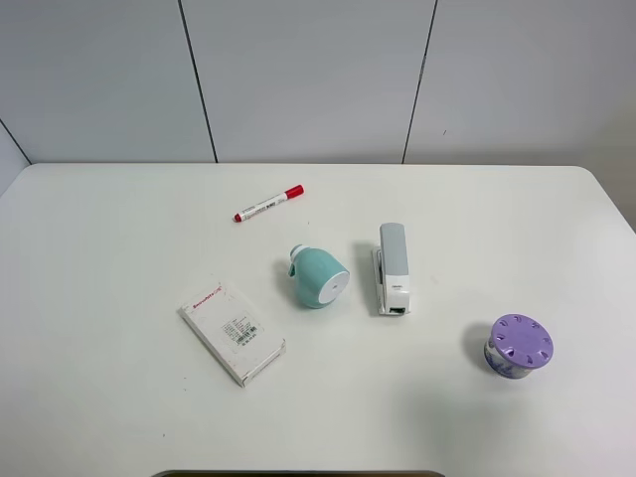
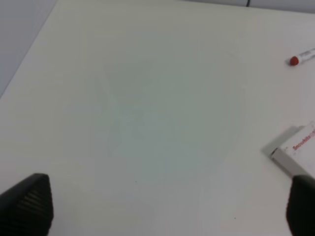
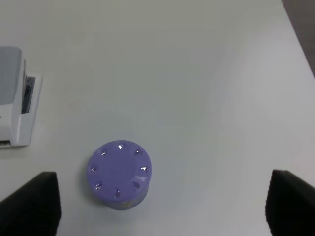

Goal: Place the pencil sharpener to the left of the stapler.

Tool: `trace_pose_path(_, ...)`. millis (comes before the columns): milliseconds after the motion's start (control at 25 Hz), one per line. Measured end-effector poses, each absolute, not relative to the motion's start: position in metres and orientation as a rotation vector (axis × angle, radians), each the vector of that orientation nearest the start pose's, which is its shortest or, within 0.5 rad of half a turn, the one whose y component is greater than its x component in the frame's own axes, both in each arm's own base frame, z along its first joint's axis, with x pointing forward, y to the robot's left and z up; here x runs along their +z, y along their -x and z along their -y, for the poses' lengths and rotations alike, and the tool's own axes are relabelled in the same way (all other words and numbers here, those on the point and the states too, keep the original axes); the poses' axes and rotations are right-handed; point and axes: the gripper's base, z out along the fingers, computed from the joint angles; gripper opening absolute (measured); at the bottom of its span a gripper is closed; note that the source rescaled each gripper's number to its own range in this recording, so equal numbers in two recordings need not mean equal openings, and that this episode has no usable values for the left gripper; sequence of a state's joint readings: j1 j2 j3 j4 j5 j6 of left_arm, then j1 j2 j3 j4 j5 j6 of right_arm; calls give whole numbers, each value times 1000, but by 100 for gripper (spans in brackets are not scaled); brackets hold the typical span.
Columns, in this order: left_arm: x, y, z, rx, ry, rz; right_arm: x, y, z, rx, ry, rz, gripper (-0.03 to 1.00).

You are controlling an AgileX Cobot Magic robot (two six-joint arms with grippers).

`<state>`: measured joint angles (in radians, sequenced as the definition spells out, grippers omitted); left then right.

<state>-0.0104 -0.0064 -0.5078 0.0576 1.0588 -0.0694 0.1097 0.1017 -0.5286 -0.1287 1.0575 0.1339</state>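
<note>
Resting with both arms drawn back, we see the sharpener already on the stapler's left.

Going left to right across the counter: the white box sits toward the near edge, the red-capped marker lies toward the far edge, then the pencil sharpener rests near the middle, just beside the stapler on its left side with a clear gap between them, and the purple-lidded container stands toward the right edge. We judge the placement looks done, with nothing obvious left but staying clear. Our left gripper has its fingers spread wide over bare counter, gripping nothing; our right gripper likewise hangs wide apart above the container without touching it.
</note>
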Motion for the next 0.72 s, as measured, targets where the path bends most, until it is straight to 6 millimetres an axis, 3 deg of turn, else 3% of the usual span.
trace_pose_path(200,280,7,-5,18,63,-2026,281,6,11,-12,-16,-2027,59)
trace_pose_path(720,280,7,-5,18,63,-2026,281,6,11,-14,-19,-2026,59)
